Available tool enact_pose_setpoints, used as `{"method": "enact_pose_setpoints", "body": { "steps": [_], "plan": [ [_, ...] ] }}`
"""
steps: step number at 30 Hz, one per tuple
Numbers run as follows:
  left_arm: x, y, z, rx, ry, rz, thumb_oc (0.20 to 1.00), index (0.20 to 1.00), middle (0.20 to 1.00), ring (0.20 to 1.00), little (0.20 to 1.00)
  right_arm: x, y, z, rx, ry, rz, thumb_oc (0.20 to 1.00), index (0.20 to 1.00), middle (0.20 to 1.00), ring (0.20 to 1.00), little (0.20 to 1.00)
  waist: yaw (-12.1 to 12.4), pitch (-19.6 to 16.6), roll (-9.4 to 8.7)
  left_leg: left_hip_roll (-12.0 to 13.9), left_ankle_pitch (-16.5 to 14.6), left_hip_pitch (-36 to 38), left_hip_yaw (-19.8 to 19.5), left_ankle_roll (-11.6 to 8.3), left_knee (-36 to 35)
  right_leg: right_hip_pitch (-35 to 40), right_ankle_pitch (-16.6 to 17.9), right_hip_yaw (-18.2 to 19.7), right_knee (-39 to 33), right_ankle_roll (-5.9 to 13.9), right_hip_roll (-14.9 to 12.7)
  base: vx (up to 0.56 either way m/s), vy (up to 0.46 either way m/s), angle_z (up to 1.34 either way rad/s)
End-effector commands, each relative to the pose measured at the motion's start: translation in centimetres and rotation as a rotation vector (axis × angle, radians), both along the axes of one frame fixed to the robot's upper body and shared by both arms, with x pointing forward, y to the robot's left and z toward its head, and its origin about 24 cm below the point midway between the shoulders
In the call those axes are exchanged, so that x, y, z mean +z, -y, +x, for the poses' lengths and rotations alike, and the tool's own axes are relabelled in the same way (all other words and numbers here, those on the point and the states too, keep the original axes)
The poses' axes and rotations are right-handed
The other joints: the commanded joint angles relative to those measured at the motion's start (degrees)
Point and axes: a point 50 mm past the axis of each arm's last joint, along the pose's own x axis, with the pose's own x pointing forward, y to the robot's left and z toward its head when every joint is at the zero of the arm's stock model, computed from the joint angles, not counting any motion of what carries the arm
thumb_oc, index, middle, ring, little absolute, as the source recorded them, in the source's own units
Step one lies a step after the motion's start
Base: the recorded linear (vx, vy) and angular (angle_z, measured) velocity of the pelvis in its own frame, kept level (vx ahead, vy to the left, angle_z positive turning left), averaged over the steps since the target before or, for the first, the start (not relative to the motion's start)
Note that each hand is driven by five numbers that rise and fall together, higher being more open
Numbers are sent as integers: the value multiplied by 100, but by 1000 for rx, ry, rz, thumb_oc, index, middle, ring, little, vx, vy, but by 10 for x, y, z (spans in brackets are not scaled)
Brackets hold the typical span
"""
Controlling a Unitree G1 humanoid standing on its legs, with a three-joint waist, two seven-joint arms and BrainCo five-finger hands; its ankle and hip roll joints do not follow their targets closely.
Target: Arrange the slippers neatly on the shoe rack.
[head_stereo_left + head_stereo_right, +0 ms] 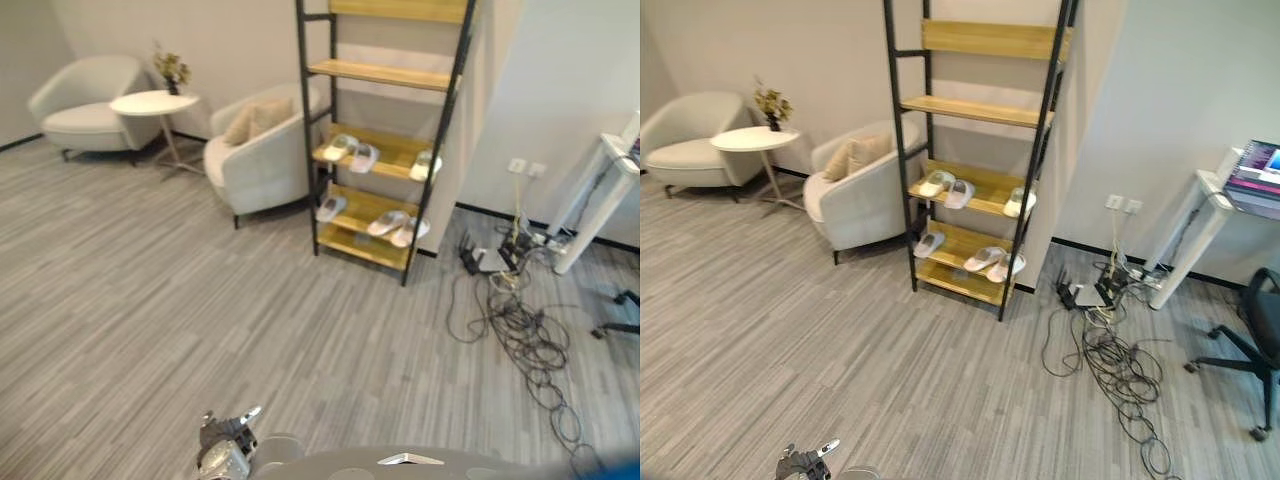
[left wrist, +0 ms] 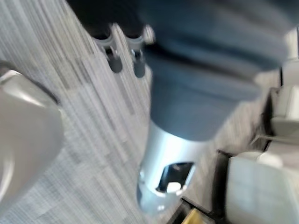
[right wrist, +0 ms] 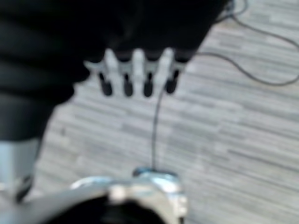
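Observation:
The shoe rack (image 1: 452, 80) has a black frame and wooden shelves and stands against the far wall. On its middle shelf lie a pair of pale slippers (image 1: 351, 152) and, at the right end, a single slipper (image 1: 425, 165). The shelf below holds one slipper (image 1: 330, 208) on the left and a pair (image 1: 397, 226) on the right. My left hand (image 2: 115, 57) hangs low over the floor, far from the rack, fingers relaxed and holding nothing. My right hand (image 3: 136, 70) also hangs over bare floor with straight, empty fingers.
A cream armchair (image 1: 262, 152) stands just left of the rack, with a round side table (image 1: 153, 103) and a second armchair (image 1: 85, 100) further left. Tangled cables (image 1: 520, 330) lie on the floor right of the rack, near a white desk (image 1: 1200, 215) and an office chair (image 1: 1255, 340).

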Motion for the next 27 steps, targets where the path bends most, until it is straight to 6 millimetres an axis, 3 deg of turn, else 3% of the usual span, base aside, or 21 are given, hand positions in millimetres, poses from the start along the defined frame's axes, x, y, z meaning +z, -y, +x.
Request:
{"method": "enact_pose_setpoints", "body": {
  "steps": [1,3,4,5,6,10,11,12,14,15,16,17,19,20,21,22,23,24,25,26,27],
  "plan": [
    [7,3,24,27,105,5,1000,1000,1000,1000,1000,0,-5,7,14,0,19,1000,1000,1000,1000,1000,198,221,9,510,-228,-37,-628,-88,-894,595,-13,817,101,134,-377,259,105,-9],
    [7,3,24,27,105,5,1000,1000,1000,1000,1000,0,-5,7,14,0,19,1000,1000,1000,1000,1000,194,237,1,505,-233,-14,-629,-93,-902,616,-25,811,104,131,-382,266,122,-27],
    [7,-1,22,35,93,17,1000,1000,1000,1000,1000,0,-5,6,12,-2,17,1000,1000,1000,1000,1000,232,229,88,656,-60,5,-651,-244,-1265,892,-177,888,1,244,-421,531,325,-34],
    [4,-3,11,38,58,22,1000,1000,1000,1000,1000,0,-6,5,-2,-3,19,1000,1000,1000,1000,1000,291,114,204,544,105,244,-829,-415,-1341,1017,-239,887,-36,392,-497,533,324,-38],
    [4,-3,11,38,58,22,1000,1000,1000,1000,1000,0,-6,5,-2,-3,19,1000,1000,1000,1000,1000,289,121,197,536,106,259,-829,-414,-1347,1030,-246,882,-35,394,-505,557,448,-33],
    [0,-4,-6,-15,-9,44,1000,1000,1000,1000,1000,0,-6,1,-82,-8,3,1000,1000,1000,1000,1000,306,-84,223,17,31,587,-649,-190,-1024,1060,-240,956,462,722,-928,408,343,-8],
    [1,-7,-6,-8,-8,53,1000,1000,1000,1000,1000,0,-5,1,-118,-3,-4,1000,1000,1000,1000,1000,320,-97,219,-154,-119,760,-524,-29,-952,812,188,1052,1135,801,-1057,376,317,13],
    [1,-7,-6,-9,-8,53,1000,1000,1000,1000,1000,0,-5,1,-118,-3,-4,1000,1000,1000,1000,1000,343,-102,213,-153,-126,755,-501,-26,-946,785,174,1078,1163,803,-1063,291,254,3],
    [1,-4,-1,-19,8,45,1000,1000,1000,1000,1000,0,-5,5,-133,20,-8,1000,1000,1000,1000,1000,332,-56,253,-234,-281,914,-258,175,-897,286,963,1013,1999,899,-1339,246,244,-34],
    [4,-6,8,-19,37,48,1000,1000,1000,1000,1000,-1,-7,7,-148,29,-5,1000,1000,1000,1000,1000,345,-19,290,-237,-423,1003,-79,267,-905,36,1183,519,2226,798,-1608,247,245,-42],
    [4,-6,8,-19,37,48,1000,1000,1000,1000,1000,-1,-7,7,-148,29,-5,1000,1000,1000,1000,1000,328,-14,283,-249,-430,1002,-95,269,-895,51,1173,499,2226,799,-1617,169,151,-33],
    [4,-6,8,-19,37,48,1000,1000,1000,1000,1000,-1,-7,7,-148,29,-5,1000,1000,1000,1000,1000,327,-14,283,-250,-430,1002,-96,269,-895,52,1173,498,2226,799,-1617,269,115,-19],
    [7,-7,20,91,105,4,1000,1000,1000,1000,1000,-1,-8,0,-161,10,2,1000,1000,1000,1000,1000,109,-72,374,-366,-621,1293,-203,357,-975,-404,492,621,1940,617,-1090,381,165,-11],
    [7,-6,20,91,104,3,1000,1000,1000,1000,1000,-1,-8,-1,-161,10,2,1000,1000,1000,1000,1000,101,-66,371,-370,-649,1309,-208,352,-967,-397,448,615,1976,613,-1096,391,95,-6],
    [9,5,34,79,143,-33,1000,1000,1000,1000,1000,-1,-12,-7,-168,-11,4,1000,1000,1000,1000,1000,-100,-38,359,-552,-808,1567,-409,450,-1037,-781,272,1143,1443,584,-510,386,47,10],
    [9,10,37,64,150,-48,1000,1000,1000,1000,1000,-1,-13,-10,-167,-21,5,1000,1000,1000,1000,1000,-159,-32,326,-625,-859,1672,-453,480,-1085,-810,327,1273,1047,588,-407,594,14,11],
    [11,18,46,49,169,-65,1000,1000,1000,1000,1000,0,-10,-10,-178,-25,-3,1000,1000,1000,1000,1000,-252,0,237,-762,-1005,1883,-531,554,-1157,-975,733,1287,340,559,-430,330,-35,27],
    [11,19,46,49,168,-66,1000,1000,1000,1000,1000,0,-10,-11,-178,-25,-4,1000,1000,1000,1000,1000,-265,28,258,-745,-1020,1923,-552,554,-1161,-908,749,1261,290,556,-418,354,-73,36],
    [11,19,46,55,163,-65,1000,1000,1000,1000,1000,0,-9,-10,-185,-21,-4,1000,1000,1000,1000,1000,-323,48,242,-778,-1120,2089,-591,574,-1210,-1076,1014,1174,76,575,-429,365,-109,56],
    [11,18,45,72,151,-55,1000,1000,1000,1000,1000,0,-9,-11,-187,-20,-2,1000,1000,1000,1000,1000,-380,59,206,-835,-1293,2363,-619,600,-1252,-1295,1292,797,-166,618,-482,366,-110,55],
    [11,19,45,73,150,-56,1000,1000,1000,1000,1000,0,-8,-11,-186,-21,-2,1000,1000,1000,1000,1000,-397,71,227,-815,-1310,2384,-639,598,-1250,-1259,1293,770,-186,616,-468,361,-126,36]
  ]
}}
